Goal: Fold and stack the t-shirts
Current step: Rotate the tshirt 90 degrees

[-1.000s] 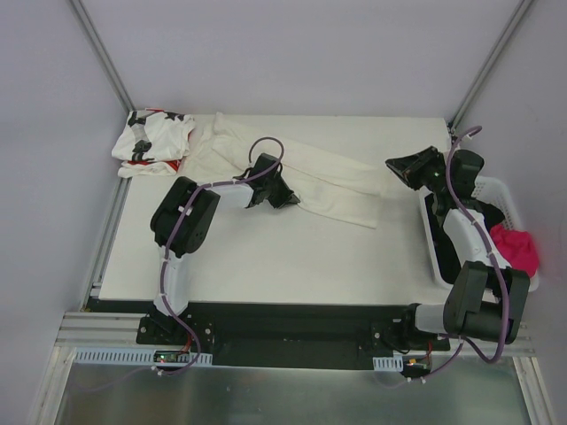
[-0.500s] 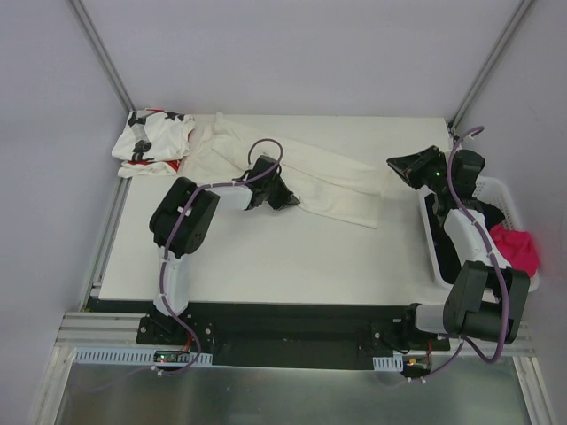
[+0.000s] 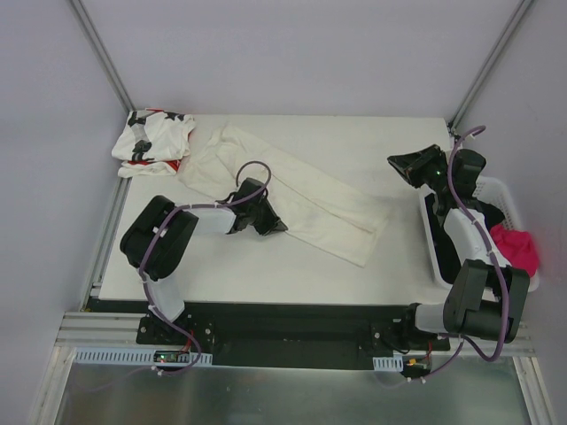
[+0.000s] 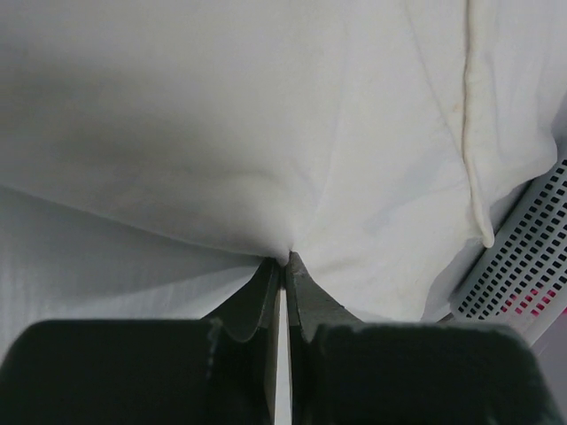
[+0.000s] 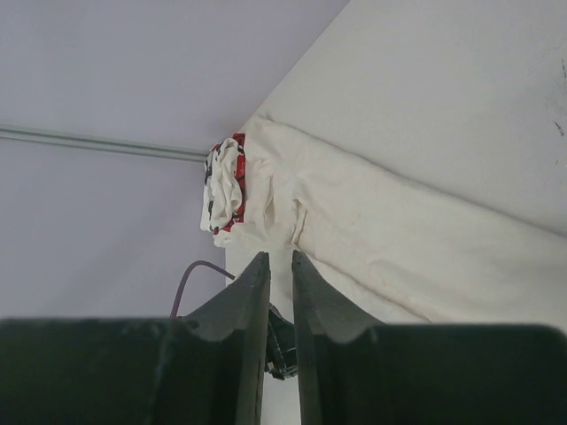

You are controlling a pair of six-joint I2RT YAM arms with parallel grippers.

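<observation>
The plain cream-white t-shirt [image 3: 310, 190] lies in a long diagonal band across the table, from back left to right of centre. My left gripper [image 3: 276, 226] is at its near edge, shut on a pinch of that cloth [image 4: 266, 133], which puckers at the fingertips [image 4: 285, 258]. The star-print t-shirt [image 3: 152, 142] with red marks sits folded at the back left corner, touching the cream one. My right gripper [image 3: 394, 165] hangs in the air over the table's right side, jaws a narrow gap apart with nothing between them [image 5: 275, 255]. It faces both shirts [image 5: 399, 230] [image 5: 226, 190].
A white perforated basket [image 3: 434, 248] stands off the table's right edge, with a pink cloth [image 3: 516, 248] in it. Its corner shows in the left wrist view [image 4: 523, 266]. Grey walls and metal frame rails close in the back and sides.
My left gripper shut on the cream t-shirt's edge, then drew it toward the near side. The shirt slid forward and stretched out. The right arm stayed still.
</observation>
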